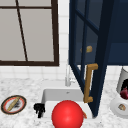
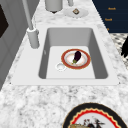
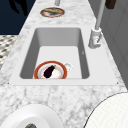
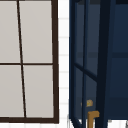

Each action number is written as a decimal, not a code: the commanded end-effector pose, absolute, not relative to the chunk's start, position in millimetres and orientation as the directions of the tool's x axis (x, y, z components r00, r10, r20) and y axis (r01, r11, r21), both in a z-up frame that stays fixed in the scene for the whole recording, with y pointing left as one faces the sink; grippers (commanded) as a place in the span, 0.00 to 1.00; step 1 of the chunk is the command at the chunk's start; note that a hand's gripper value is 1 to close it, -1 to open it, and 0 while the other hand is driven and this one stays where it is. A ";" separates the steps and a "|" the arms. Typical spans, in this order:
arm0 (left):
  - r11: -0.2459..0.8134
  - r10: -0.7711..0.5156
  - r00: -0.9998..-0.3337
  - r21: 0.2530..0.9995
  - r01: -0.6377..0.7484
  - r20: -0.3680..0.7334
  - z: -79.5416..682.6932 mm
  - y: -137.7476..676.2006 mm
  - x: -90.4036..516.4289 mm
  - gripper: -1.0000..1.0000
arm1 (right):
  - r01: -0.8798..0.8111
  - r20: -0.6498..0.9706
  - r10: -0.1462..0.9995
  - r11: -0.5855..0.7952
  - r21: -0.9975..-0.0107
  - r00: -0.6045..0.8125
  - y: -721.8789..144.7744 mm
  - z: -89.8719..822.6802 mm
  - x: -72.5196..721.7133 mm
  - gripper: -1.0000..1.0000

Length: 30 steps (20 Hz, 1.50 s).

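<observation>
My left hand [image 1: 39,109] hangs in the air just before the counter's front edge, by the sink's left corner, fingers pointing down, relaxed and holding nothing. In the right side view the left hand [image 3: 19,6] shows dark at the far left, close to the patterned plate [image 3: 52,12]. A black hand [image 2: 124,47] also juts in at the right edge of the left side view. In the sink basin [image 2: 98,50] a red-rimmed plate [image 2: 85,62] carries a dark eggplant [image 2: 77,56]. A large red ball [image 1: 67,115] floats before the sink.
A dark blue cabinet door [image 1: 85,50] with a brass handle [image 1: 89,82] stands open over the sink's right half. The faucet [image 2: 32,35] rises behind the basin. A grey canister [image 1: 123,77] and white plate [image 1: 115,106] sit right; a patterned plate [image 1: 5,106] sits left.
</observation>
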<state>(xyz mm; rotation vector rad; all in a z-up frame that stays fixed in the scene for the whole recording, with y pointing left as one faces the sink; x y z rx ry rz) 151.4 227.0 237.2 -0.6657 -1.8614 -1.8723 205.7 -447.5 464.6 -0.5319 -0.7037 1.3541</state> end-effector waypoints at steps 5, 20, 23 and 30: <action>-0.019 0.040 -0.799 0.800 0.599 0.600 237.2 227.0 151.4 0.50 | -0.641 0.191 0.976 0.211 -0.738 0.103 -479.9 403.9 221.3 1.00; -0.019 0.040 -0.799 0.800 0.599 0.600 237.2 227.0 151.4 0.50 | -0.658 0.189 0.980 0.183 -0.730 0.063 -540.3 274.7 316.3 1.00; -0.019 0.040 -0.799 0.800 0.599 0.600 237.2 227.0 151.4 0.50 | -0.656 0.182 0.981 0.178 -0.734 0.063 -551.9 249.1 339.9 1.00; -0.019 0.040 -0.799 0.800 0.599 0.600 237.2 227.0 151.4 0.50 | -0.648 0.199 0.978 0.191 -0.737 0.062 -587.7 190.0 385.1 1.00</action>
